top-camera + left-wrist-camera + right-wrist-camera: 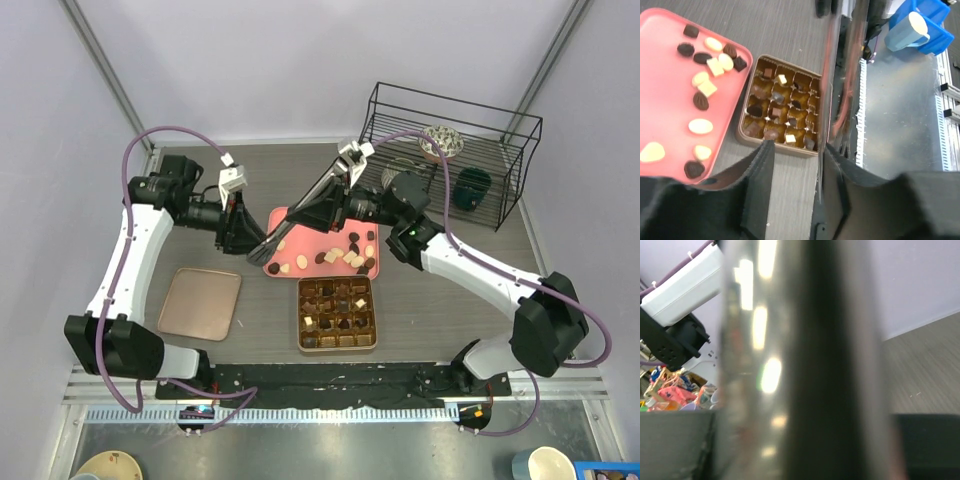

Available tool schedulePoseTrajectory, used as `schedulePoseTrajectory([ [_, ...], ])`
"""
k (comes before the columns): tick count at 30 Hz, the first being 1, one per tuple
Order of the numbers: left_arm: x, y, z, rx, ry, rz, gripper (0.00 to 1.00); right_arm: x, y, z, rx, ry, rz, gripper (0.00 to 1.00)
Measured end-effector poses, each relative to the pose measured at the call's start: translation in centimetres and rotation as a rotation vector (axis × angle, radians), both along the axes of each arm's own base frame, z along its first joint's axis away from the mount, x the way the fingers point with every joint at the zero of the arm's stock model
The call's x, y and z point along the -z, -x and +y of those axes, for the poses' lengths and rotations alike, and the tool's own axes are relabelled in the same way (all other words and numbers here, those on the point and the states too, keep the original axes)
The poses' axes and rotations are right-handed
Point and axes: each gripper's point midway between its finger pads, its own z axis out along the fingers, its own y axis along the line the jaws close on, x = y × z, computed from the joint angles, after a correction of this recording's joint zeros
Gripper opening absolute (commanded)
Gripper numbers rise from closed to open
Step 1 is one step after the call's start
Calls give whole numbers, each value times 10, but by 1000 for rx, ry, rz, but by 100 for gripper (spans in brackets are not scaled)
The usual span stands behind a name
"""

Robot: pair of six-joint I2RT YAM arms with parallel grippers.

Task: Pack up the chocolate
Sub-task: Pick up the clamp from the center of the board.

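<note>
Loose chocolate [345, 255] in dark, brown and cream pieces lies on a pink tray [290, 222]. More pieces sit in the cells of the gold-brown gridded box [337, 313]. A long pair of metal tongs [325, 190] slants above the tray between both arms. My left gripper [255, 240] is at its lower end. In the left wrist view this gripper [799, 150] stands open, with the tongs [826, 100] against the right finger only. My right gripper [325, 212] is shut on the middle of the tongs, and the tongs [805, 365] fill the right wrist view.
A flat brown lid [199, 303] lies at the left of the table. A black wire basket [450, 150] with a few items inside stands at the back right. A blue cup [907, 30] sits beyond the table's near edge.
</note>
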Motion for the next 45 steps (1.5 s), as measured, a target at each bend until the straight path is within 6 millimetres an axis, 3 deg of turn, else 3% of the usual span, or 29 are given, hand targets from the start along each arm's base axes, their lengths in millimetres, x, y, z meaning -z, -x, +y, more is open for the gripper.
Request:
schedulePoseTrajectory([
  [3, 3, -1, 4, -16, -48, -27, 64, -2, 9, -2, -12, 20, -12, 29],
  [4, 3, -2, 6, -24, -66, -36, 85, -3, 10, -2, -12, 25, -19, 29],
  [5, 3, -3, 9, -41, -96, -47, 97, -3, 11, -3, -10, 34, -22, 29],
  [6, 2, -3, 11, -47, -106, -60, 100, -4, 12, -4, -6, 39, -28, 29],
  [10, -4, -12, 31, -154, -237, -125, 100, -8, 17, -8, -3, 69, -55, 29],
  [16, -4, -22, 81, -395, -502, -234, 100, -8, -4, -12, 101, 130, -107, 31],
  [20, -1, -38, 114, -583, -605, -287, 100, 1, -21, -3, 201, 198, -152, 31],
  [24, 17, -54, 134, -702, -658, -244, 100, 29, -36, 17, 306, 281, -191, 29],
  [28, 39, -57, 141, -741, -690, -191, 100, 73, -48, 30, 408, 363, -204, 30],
  [35, 58, -53, 144, -756, -706, -154, 100, 134, -77, 26, 597, 454, -208, 36],
  [39, 61, -50, 144, -759, -703, -164, 100, 145, -91, 26, 670, 458, -214, 44],
  [45, 70, -46, 145, -753, -713, -162, 100, 139, -102, 28, 739, 405, -234, 52],
])
